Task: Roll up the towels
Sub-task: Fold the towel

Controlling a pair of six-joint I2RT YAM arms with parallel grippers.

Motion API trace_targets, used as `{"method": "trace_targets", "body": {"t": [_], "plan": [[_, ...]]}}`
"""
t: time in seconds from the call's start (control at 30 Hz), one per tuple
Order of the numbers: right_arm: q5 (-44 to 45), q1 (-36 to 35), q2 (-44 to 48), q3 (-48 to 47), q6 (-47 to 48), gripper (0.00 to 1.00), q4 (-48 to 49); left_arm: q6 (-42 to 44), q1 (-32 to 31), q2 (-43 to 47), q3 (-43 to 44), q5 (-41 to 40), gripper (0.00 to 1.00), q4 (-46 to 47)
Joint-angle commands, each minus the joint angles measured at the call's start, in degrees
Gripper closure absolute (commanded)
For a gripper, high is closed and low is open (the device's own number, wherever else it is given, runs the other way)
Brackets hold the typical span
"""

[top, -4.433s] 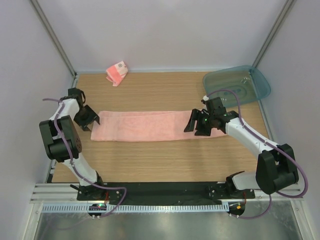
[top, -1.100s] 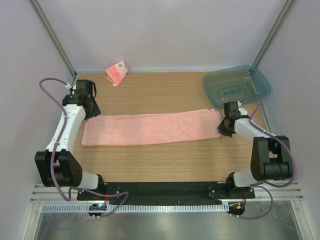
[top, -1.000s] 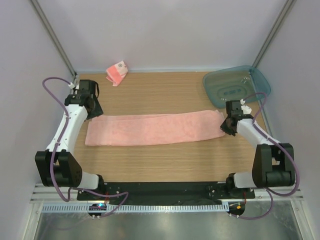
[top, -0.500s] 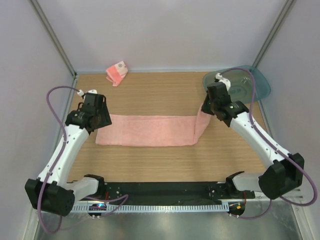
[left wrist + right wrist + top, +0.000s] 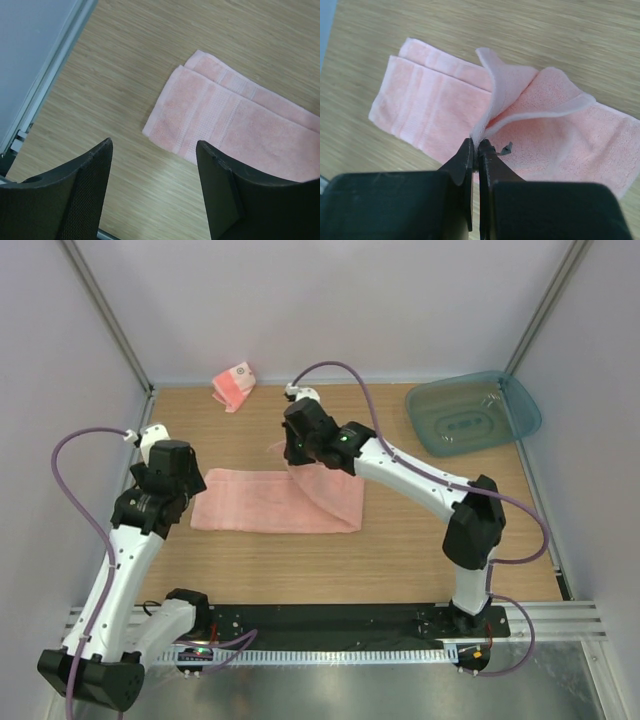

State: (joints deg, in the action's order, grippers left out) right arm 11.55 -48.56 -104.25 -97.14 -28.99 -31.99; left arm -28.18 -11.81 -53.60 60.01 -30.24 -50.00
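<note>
Two pincers (image 5: 154, 145) (image 5: 476, 144); large towel (image 5: 255, 502), small towel (image 5: 234, 386)

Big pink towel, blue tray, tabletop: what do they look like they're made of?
The large towel: soft terry cloth, probably cotton, with a fuzzy matte pile and flat woven bands near the end; it drapes limply. The blue tray: likely moulded plastic, translucent teal, smooth and slightly glossy. The table: matte wood-grain surface; laminate or veneer, can't tell.

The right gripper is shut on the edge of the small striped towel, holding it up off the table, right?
No. The right gripper is shut on the edge of the large plain towel, holding it up off the table; the right wrist view shows it. The small striped towel lies apart.
</note>
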Motion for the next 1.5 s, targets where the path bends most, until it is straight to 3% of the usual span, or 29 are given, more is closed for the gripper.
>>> {"method": "trace_targets", "body": {"t": [0.0,0.1,0.33,0.67,1.0,1.03,1.1,1.13,1.17,1.27,1.47], "plan": [[-0.8,-3.3,-4.7,-8.9,1.9,0.99,1.1,-1.1,0.6,2.3,0.2,-4.4,0.31,1.9],[-1.5,-5.2,-10.0,-16.6,1.8,0.99,0.3,-1.3,0.7,2.6,0.2,-5.2,0.31,1.7],[-2.7,-8.7,-17.1,-24.7,1.4,0.99,-0.1,-1.5,0.9,2.5,0.4,-6.5,0.3,1.4],[-5.2,-11.6,-21.8,-28.5,0.3,0.99,3.6,-2.0,1.1,2.2,0.4,-6.7,0.3,0.9],[-15.0,-15.0,-28.3,-26.3,1.7,0.98,17.3,-2.2,1.2,2.2,0.4,-8.2,0.3,0.5],[-15.7,-15.4,-29.3,-26.4,1.7,0.96,18.2,-2.2,1.1,2.3,0.4,-8.6,0.3,0.3],[-17.3,-16.0,-31.3,-27.3,1.7,0.76,19.8,-2.3,1.2,2.3,0.3,-8.9,0.3,0.3],[-18.7,-16.3,-33.1,-27.6,1.7,0.62,20.1,-2.3,1.4,2.1,0.3,-9.3,0.3,0.2],[-19.2,-16.5,-33.8,-27.8,1.3,0.4,20.9,-2.4,1.4,2.2,0.3,-9.5,0.29,0.0],[-21.0,-16.4,-34.9,-27.7,0.3,0.24,22.3,-2.6,1.7,2.0,0.4,-10.2,0.28,-0.3],[-22.4,-16.5,-27.8,-21.8,0.5,0.16,27.3,-2.8,2.5,1.3,0.5,-10.5,0.27,-0.4]]}}
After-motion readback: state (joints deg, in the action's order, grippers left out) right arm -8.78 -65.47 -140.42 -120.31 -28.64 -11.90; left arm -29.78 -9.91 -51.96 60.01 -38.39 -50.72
